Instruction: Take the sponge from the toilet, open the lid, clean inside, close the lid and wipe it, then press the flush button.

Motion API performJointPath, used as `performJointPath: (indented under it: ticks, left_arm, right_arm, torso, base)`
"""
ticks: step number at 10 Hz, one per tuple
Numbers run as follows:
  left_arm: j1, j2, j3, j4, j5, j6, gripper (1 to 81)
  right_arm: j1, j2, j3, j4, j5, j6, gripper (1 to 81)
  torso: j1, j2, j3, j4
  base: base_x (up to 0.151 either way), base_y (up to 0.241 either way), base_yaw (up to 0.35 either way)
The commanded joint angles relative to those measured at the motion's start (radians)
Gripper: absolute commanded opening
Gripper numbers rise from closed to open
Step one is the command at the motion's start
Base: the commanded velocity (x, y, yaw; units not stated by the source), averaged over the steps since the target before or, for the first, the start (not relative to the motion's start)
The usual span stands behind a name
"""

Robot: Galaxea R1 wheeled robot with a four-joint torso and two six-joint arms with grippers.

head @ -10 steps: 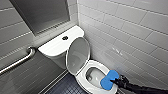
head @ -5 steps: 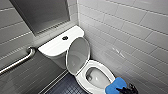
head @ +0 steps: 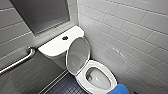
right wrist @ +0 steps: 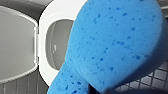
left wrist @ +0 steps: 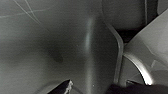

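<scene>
Porous blue sponge (right wrist: 112,45), glossy oval lid (head: 78,56) (raised)

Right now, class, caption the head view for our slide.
Lid raised by the tank, blue sponge near the open toilet's rim.

You have the toilet (head: 83,80) ahead, with its tank (head: 53,47) at the far end against the wall and the flush button (head: 65,38) on top. The lid (head: 78,55) stands raised between tank and bowl. A grab bar (head: 17,62) runs along the left wall. The sponge (head: 119,89) is just near-right of the bowl.
</scene>
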Motion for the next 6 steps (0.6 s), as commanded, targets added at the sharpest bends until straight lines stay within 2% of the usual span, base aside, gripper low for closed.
performJointPath:
  ticks: [1, 3, 4, 6]
  left_arm:
    - [0.025, 0.000, 0.022, -0.005, 0.081, 0.005, 81.1]
    - [0.023, 0.003, 0.022, -0.003, 0.081, 0.005, 81.1]
    - [0.020, 0.003, 0.023, -0.003, 0.081, 0.005, 81.1]
    - [0.019, 0.003, 0.022, -0.003, 0.081, 0.004, 81.1]
  right_arm:
    - [0.048, -0.152, 0.160, -0.016, -0.001, -0.024, 1.0]
    - [0.101, -0.187, 0.140, -0.018, -0.028, -0.042, 1.0]
    - [0.158, -0.167, 0.089, -0.019, -0.104, -0.044, 1.0]
    - [0.279, -0.051, -0.093, -0.024, -0.275, -0.042, 1.0]
  torso:
    - [0.000, 0.000, 0.000, 0.000]
    - [0.000, 0.000, 0.000, 0.000]
    - [0.000, 0.000, 0.000, 0.000]
    - [0.000, 0.000, 0.000, 0.000]
  base:
    - [0.000, 0.000, 0.000]
    - [0.000, 0.000, 0.000]
    - [0.000, 0.000, 0.000]
    - [0.000, 0.000, 0.000]
